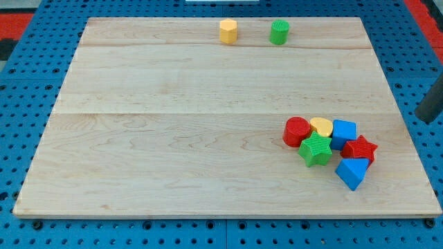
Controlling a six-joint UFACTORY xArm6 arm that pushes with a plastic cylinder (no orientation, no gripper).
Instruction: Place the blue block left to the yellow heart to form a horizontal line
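The yellow heart (321, 126) lies in a tight cluster at the board's lower right. A blue cube-like block (344, 131) touches its right side. A red cylinder (296, 131) touches its left side. A green star (315, 149) sits just below the heart. A red star (360, 149) lies below the blue cube. A blue triangular block (352, 172) lies at the cluster's bottom right. My tip (423, 119) shows at the view's right edge, past the board's right edge, to the right of the cluster and touching no block.
A yellow hexagonal block (228, 31) and a green cylinder (279, 32) stand apart near the top edge of the wooden board (173, 138). Blue pegboard (28, 83) surrounds the board.
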